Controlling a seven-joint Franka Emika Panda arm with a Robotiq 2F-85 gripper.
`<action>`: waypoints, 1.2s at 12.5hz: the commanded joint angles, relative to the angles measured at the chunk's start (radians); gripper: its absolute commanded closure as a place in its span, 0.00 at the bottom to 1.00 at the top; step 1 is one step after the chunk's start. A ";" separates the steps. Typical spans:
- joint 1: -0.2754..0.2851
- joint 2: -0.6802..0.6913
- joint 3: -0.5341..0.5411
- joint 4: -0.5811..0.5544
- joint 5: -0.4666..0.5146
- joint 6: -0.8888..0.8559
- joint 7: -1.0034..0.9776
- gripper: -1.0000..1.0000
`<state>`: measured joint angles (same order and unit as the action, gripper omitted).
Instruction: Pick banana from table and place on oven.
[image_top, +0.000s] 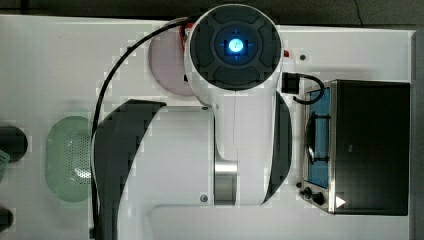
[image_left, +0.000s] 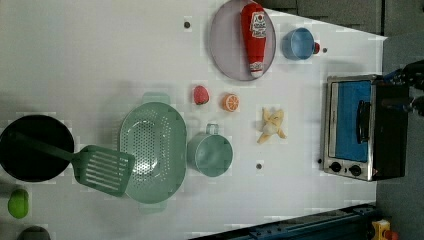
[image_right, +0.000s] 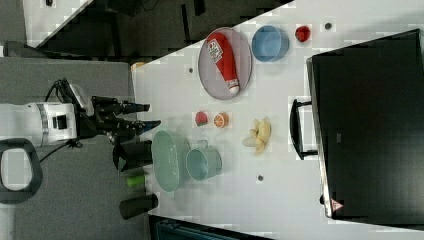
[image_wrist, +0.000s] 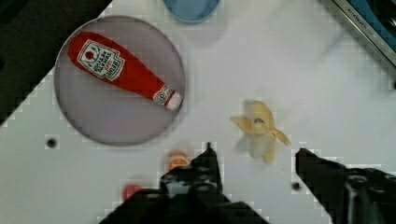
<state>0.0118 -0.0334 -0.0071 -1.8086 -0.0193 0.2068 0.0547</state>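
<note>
We start at the left view's left and move right, taking places from our pincer (image_right: 142, 115), which hangs high above the table (image_left: 75, 60) with fingers apart and nothing between them. Below it come a perforated green colander (image_left: 152, 152), a smooth teal cup (image_left: 210, 152), then the banana (image_left: 271, 125), soft, pale yellow, peel splayed open. Farthest to the right stands the boxy oven (image_left: 367, 127), black-topped, glass-doored. We judge the approach is just beginning: next, descend over the banana and close on it.
</note>
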 joint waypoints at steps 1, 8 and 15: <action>-0.040 -0.442 -0.002 -0.316 0.001 -0.122 0.043 0.21; -0.040 -0.397 -0.002 -0.343 0.001 -0.052 0.043 0.00; -0.040 -0.182 -0.002 -0.498 0.001 0.319 0.043 0.00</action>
<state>-0.0188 -0.1897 -0.0042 -2.3105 -0.0016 0.5024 0.0844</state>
